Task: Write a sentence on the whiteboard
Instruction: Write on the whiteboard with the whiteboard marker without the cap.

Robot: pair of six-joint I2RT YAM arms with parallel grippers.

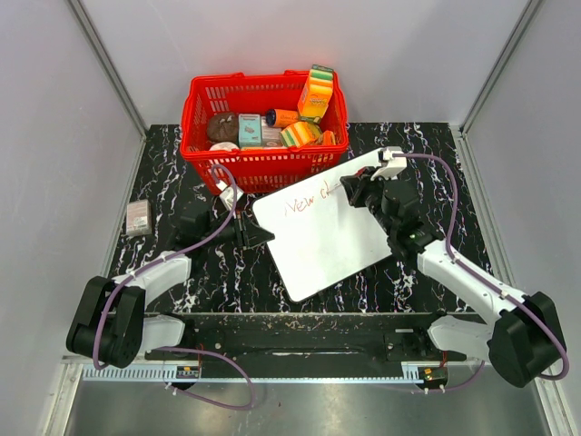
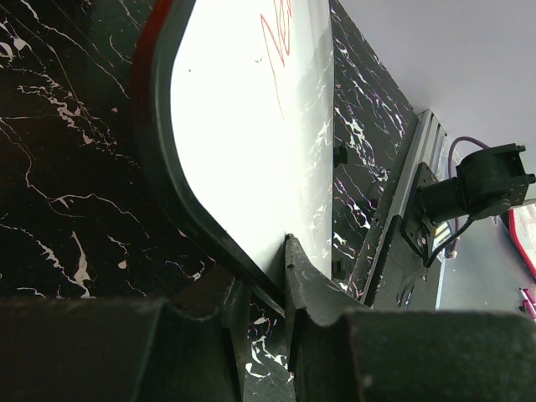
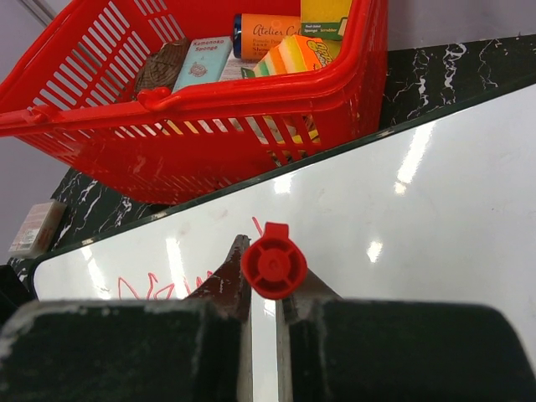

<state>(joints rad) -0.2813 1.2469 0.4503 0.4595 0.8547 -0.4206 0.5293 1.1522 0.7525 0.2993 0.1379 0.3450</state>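
The sentence (image 1: 309, 198) is barely begun on the whiteboard (image 1: 322, 236) at the counter's (image 1: 168, 177) middle — a few red letters — right gripper (image 1: 349, 189) closed on the marker (image 3: 273, 266), left gripper (image 1: 261, 234) pinching the board's edge.

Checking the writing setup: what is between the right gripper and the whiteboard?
A red marker, clamped in the right gripper, points down at the whiteboard; its tip is hidden. The right wrist view shows this.

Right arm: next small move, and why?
Probably slide the red marker a little onward along the written line to form the next letter. The sentence stops after "New c" and a tall stroke, with bare whiteboard beyond it; the right gripper is shut on the marker and the left gripper pinches the board's edge.
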